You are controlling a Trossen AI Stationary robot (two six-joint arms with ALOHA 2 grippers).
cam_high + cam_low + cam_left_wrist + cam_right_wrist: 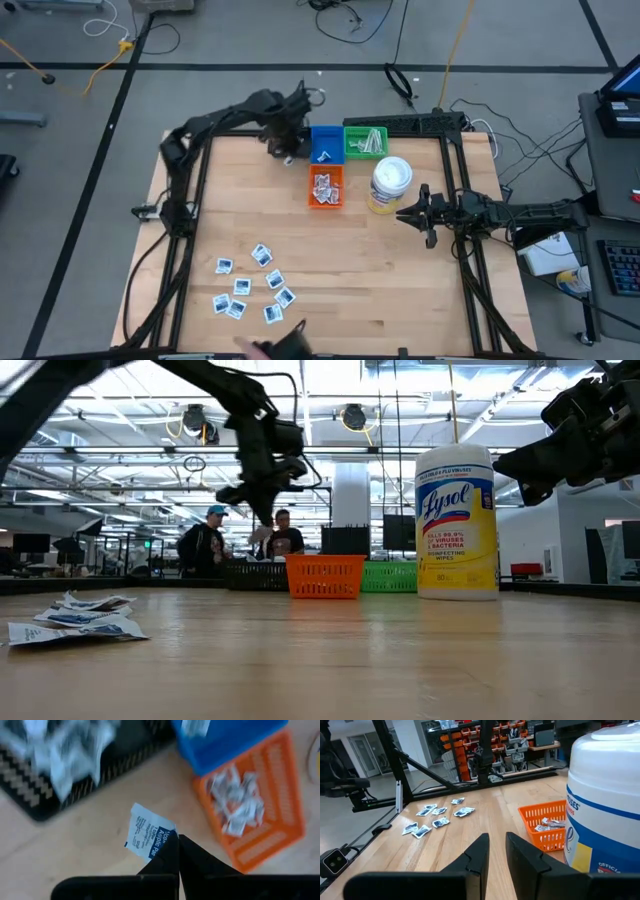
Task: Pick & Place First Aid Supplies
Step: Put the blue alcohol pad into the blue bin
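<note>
Several small white packets with blue print (250, 285) lie flat on the wooden table near its near left corner; the right wrist view shows these packets (437, 815) too. My left gripper (285, 140) hangs high over the far edge, left of the blue basket (325, 145), shut on one white packet (147, 832). An orange basket (325, 187) holds more packets, and a green basket (365, 142) holds pale strips. My right gripper (410, 212) waits open beside the Lysol canister (390, 185), touching nothing. My left gripper pinches the white packet by one corner (167, 836) between its two fingertips (170, 851). The fingers point down from above. The packet is lifted clear of the table and sticks out flat beyond the fingertips, its blue print facing the wrist camera.
A black tray with more white packets (60, 755) lies under my left gripper at the far edge. The three baskets stand close together at the far middle. The tall yellow canister (457, 520) stands right of the orange basket (325, 575). People stand in the room beyond (215, 540).
</note>
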